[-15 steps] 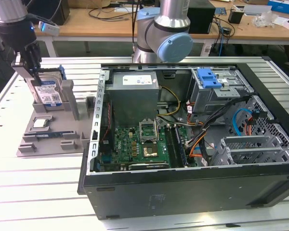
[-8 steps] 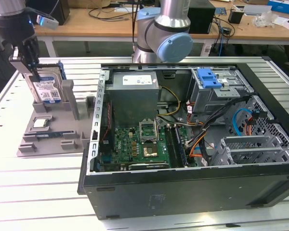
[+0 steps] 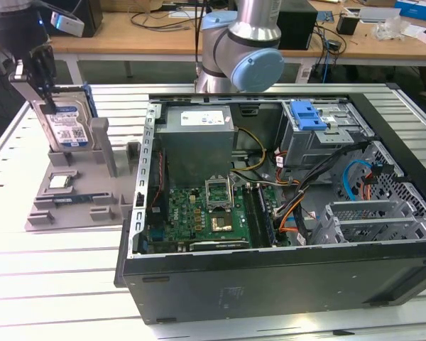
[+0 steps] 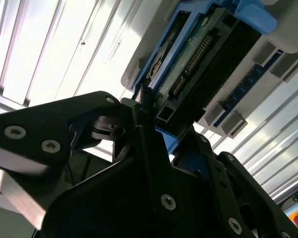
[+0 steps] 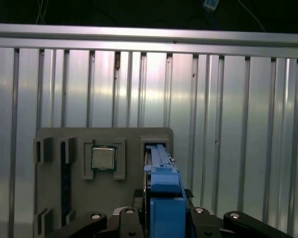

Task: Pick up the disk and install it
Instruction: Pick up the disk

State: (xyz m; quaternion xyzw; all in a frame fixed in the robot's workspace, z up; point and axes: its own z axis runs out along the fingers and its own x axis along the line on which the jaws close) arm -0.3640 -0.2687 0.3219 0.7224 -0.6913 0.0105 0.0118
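Hand (image 3: 48, 99) was clamped on the top edge of the disk (image 3: 67, 128), which stood upright at the grey fixture (image 3: 71, 209) on the bench (image 3: 28, 284). The disk looked rigid, fairly heavy and shock-sensitive. Best held by the blue caddy sides, not the circuit board.

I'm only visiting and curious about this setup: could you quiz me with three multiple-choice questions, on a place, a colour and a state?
1. Where is the disk? A) in the grey holder B) in a drawer C) on the wooden bench
2. Its frame is: A) red B) blue C) yellow
3. The computer case is: A) closed B) open C) wrapped

1 A: it stands upright in the holder at the exterior view's left.
2 B: blue shows in the first wrist view.
3 B: the motherboard is exposed.
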